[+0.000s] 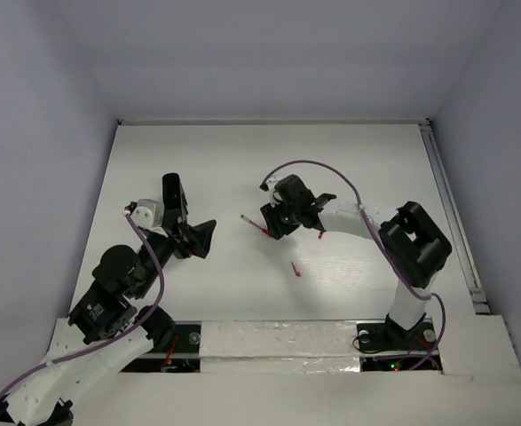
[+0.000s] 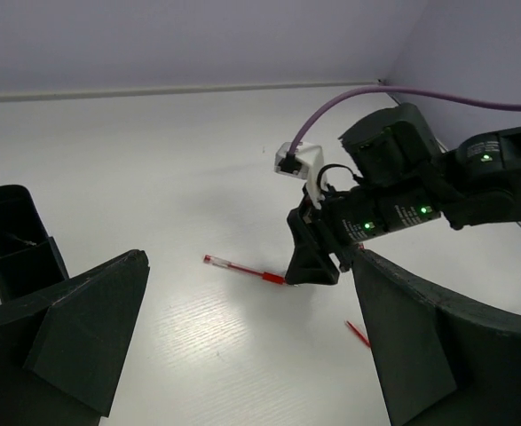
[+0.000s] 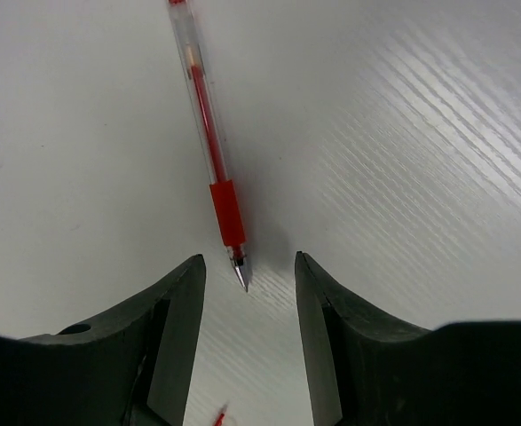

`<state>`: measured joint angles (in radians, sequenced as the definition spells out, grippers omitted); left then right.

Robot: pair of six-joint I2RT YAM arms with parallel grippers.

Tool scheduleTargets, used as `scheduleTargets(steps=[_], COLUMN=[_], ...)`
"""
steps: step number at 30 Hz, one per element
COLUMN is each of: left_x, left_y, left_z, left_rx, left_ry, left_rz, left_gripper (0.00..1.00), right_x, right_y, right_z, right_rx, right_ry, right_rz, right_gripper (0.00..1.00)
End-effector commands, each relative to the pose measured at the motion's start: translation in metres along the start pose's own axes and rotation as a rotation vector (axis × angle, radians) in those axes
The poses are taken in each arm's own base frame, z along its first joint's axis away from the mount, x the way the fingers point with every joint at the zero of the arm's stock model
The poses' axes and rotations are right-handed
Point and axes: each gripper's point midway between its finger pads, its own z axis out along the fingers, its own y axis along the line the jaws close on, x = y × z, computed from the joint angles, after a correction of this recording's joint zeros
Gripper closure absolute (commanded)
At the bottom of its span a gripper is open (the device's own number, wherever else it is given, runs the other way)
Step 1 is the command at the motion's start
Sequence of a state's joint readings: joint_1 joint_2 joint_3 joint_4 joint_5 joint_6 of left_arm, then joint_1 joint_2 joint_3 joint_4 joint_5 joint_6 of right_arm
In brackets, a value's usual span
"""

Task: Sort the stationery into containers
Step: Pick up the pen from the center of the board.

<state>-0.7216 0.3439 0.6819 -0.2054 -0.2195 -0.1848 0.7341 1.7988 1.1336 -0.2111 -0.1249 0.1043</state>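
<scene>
A red-and-white pen (image 1: 253,224) lies on the white table. My right gripper (image 1: 278,222) hangs low over its tip end, open. In the right wrist view the pen (image 3: 209,133) points its tip between the open fingertips of the gripper (image 3: 248,262), untouched. My left gripper (image 1: 198,238) is open and empty, to the left of the pen; its view shows the pen (image 2: 242,269) and the right gripper (image 2: 313,259) above the pen's end. A black box (image 2: 13,240) stands at the left, also seen in the top view (image 1: 172,197). A tiny red piece (image 1: 296,269) lies nearer the bases.
The red piece also shows in the left wrist view (image 2: 358,334) and the right wrist view (image 3: 217,415). Another small red item (image 1: 320,235) lies under the right arm. A red thing (image 1: 169,348) sits in the gap by the left base. A rail (image 1: 451,213) runs along the table's right edge.
</scene>
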Motion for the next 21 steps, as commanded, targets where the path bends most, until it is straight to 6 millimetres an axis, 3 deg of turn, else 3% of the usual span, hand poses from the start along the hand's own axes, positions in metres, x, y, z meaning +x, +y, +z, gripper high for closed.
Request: scheduleTargets(steps=[1,6,13,16,18,21], left_x=[-0.015,-0.013,-0.012,-0.013,-0.013,-0.011], left_y=[-0.009,-0.008,-0.008,-0.010,-0.012,-0.014], left_z=[0.002,0.002,0.004,0.003,0.004,0.007], left_rx=[0.038,0.034,0.035,0.045,0.053,0.056], left_ry=[-0.046,-0.041,-0.035,-0.034,-0.029,-0.008], left_rz=[-0.014,-0.008,-0.011,-0.022,-0.024,-0.029], left_gripper=[0.01,0.01,0.01,0.01,0.01,0.01], right_x=[-0.010,-0.007,0.003,0.007,0.009,-0.003], right_y=[0.005,0.007,0.005,0.002,0.001,0.006], right_z=[0.009,0.022,0.034,0.033,0.030,0.014], right_rx=[-0.031,-0.053,-0.059,-0.054,-0.053,-0.067], right_ry=[0.023,0.055,0.093,0.103,0.101,0.049], right_rz=[-0.070,-0.082,-0.082,-0.118,-0.129,-0.155], right_gripper=[0.50,0.54,0.75,0.95,1.00,1.00])
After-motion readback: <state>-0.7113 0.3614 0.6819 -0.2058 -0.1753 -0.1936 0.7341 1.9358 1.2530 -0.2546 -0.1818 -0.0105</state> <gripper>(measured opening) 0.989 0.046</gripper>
